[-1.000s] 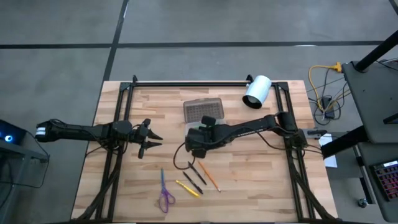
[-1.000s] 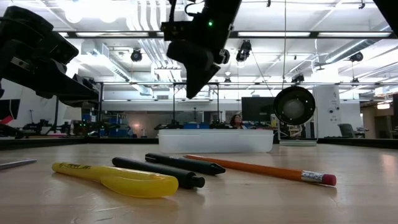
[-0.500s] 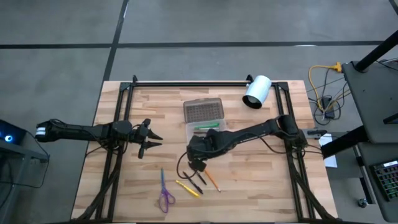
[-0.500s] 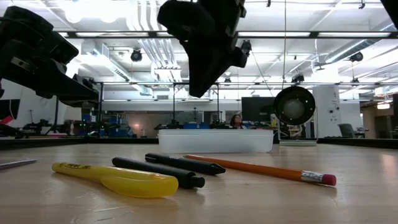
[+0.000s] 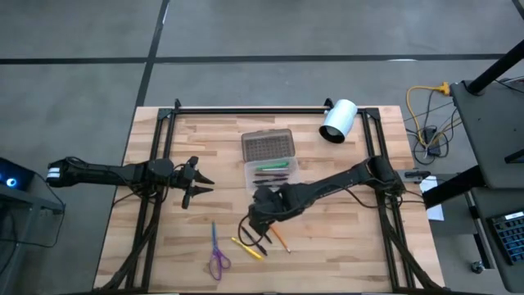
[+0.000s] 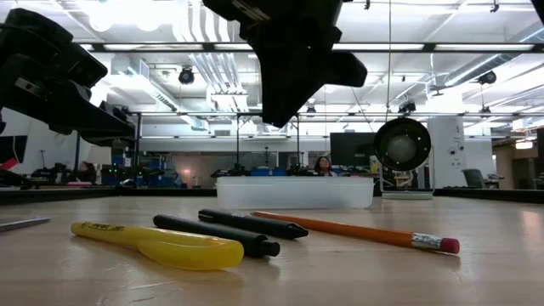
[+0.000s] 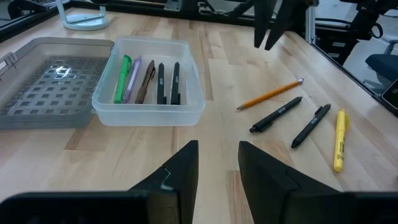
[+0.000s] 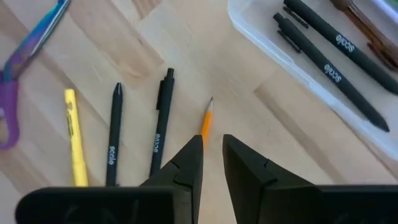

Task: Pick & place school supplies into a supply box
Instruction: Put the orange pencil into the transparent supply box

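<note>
Right hand [image 8: 212, 152], fingers a narrow gap apart and grasping nothing, poised above the orange pencil [image 8: 206, 121] at lower centre, probably its next pick; supply box [image 5: 270, 174] mid-worktop already holds pens; left hand [image 5: 199, 184] idle, released.

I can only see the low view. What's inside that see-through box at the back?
Observer: The clear rectangular plastic box holds five pens: green, purple, brown and two black.
Operator: Where are the scissors?
Observer: The purple-handled scissors lie on the wooden table, on the left arm's side of the yellow pen.
Operator: What's the big black thing aiming at?
Observer: The right arm's jaws hang slightly apart and empty, right above the orange pencil.
</note>
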Controlling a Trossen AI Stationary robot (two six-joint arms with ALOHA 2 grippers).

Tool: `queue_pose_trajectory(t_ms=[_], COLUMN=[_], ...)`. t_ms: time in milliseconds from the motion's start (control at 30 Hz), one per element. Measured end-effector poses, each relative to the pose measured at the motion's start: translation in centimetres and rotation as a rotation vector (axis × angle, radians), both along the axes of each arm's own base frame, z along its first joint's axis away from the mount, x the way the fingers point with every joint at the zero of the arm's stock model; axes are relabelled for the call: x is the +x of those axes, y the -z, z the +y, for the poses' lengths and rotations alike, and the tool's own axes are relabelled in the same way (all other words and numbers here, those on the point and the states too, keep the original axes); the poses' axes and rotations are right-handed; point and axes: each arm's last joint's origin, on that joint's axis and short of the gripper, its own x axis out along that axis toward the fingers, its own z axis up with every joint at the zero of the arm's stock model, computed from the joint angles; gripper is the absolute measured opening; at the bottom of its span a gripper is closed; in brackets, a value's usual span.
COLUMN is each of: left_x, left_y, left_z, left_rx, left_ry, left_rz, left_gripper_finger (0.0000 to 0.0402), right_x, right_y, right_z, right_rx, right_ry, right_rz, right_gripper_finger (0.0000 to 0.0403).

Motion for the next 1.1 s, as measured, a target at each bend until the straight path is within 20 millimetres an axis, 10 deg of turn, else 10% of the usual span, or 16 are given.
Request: queue_pose_trajectory(t_ms=[1100], left_x=[0.0], left_y=[0.0], left_z=[0.0], left_rx=[0.0], left_ry=[0.0], left_rz=[0.0], left_gripper_finger=[0.0099], right_x=[-0.1], right_y=[1.7], right_z=[2.4], right_rx=[0.193], right_ry=[0.08], right_rz=[0.053], right_gripper_finger=[0.0054])
